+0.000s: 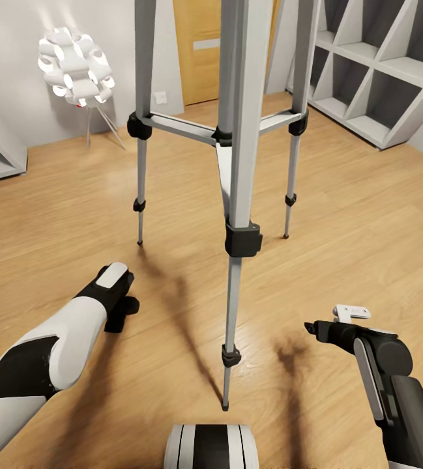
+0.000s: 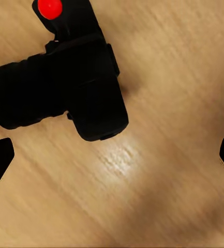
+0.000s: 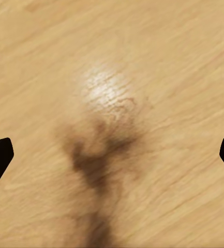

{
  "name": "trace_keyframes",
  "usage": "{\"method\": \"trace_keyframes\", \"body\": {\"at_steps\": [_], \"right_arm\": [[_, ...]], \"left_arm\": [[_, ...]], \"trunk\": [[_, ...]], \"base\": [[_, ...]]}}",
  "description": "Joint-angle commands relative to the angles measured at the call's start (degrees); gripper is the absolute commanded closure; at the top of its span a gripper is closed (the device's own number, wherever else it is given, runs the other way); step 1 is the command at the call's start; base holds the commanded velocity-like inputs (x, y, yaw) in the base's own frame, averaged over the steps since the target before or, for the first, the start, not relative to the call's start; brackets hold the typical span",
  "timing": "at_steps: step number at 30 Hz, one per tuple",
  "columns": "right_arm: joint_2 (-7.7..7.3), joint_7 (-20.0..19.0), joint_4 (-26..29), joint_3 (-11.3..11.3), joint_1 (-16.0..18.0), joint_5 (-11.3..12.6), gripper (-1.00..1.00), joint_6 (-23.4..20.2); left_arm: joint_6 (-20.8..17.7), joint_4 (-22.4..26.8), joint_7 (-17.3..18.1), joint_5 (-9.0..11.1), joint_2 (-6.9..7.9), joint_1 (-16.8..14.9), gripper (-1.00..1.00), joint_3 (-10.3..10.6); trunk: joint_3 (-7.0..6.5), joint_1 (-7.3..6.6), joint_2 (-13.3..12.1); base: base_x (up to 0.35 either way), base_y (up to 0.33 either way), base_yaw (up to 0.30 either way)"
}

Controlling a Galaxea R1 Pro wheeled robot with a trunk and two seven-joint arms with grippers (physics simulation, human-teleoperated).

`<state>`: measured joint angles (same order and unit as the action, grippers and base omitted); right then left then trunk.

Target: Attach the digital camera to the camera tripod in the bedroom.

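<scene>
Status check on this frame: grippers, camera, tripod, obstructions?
Left gripper open over the digital camera, which lies on the wood floor, not gripped. Right gripper open, empty. Camera tripod standing dead ahead. Nothing in the way.

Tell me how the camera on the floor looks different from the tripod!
The digital camera is black, with a red button; the camera tripod has silver legs with black joints. The camera is a short chunky lump lying on the wood floor; the tripod stands upright on long thin legs. Both rest on that floor, and both have black parts.
</scene>
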<state>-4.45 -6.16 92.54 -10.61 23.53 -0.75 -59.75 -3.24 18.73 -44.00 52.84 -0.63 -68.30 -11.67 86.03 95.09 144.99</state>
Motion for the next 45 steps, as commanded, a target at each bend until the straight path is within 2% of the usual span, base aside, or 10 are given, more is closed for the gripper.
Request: {"method": "trace_keyframes", "body": {"at_steps": [1,9,23,32,45], "right_arm": [[0.01,-0.34,0.04,-0.02,0.01,-0.12,-1.0,-0.25],[0.13,-0.34,0.04,0.13,-0.16,-0.12,-1.0,-0.25],[0.25,-0.34,0.05,0.24,-0.3,-0.12,-1.0,-0.25],[0.43,-0.33,0.03,0.34,-0.5,-0.12,-1.0,-0.25],[0.48,-0.27,0.03,0.26,-0.64,-0.2,-1.0,-0.25]], "left_arm": [[-0.03,0.18,-0.28,-0.33,-0.1,-0.01,-1.0,-0.12],[0.92,0.29,-0.33,-1.32,-0.61,-0.51,-1.0,-0.14],[1.42,0.37,-1.6,-1.84,-2.4,-3.98,-1.0,-0.11],[1.45,0.41,-2.39,-1.85,-2.67,-5.74,-1.0,-0.15],[1.43,0.43,-2.21,-1.78,-2.77,-6.33,-1.0,-0.17]], "trunk": [[0.04,-0.01,0.01],[0.04,-0.01,0.01],[0.04,-0.01,0.01],[0.04,-0.01,0.01],[0.04,-0.01,0.01]], "base": [[0.0,0.0,0.0],[0.0,0.0,0.0],[0.0,0.0,0.0],[0.0,0.0,0.0],[0.0,0.0,0.0]]}}
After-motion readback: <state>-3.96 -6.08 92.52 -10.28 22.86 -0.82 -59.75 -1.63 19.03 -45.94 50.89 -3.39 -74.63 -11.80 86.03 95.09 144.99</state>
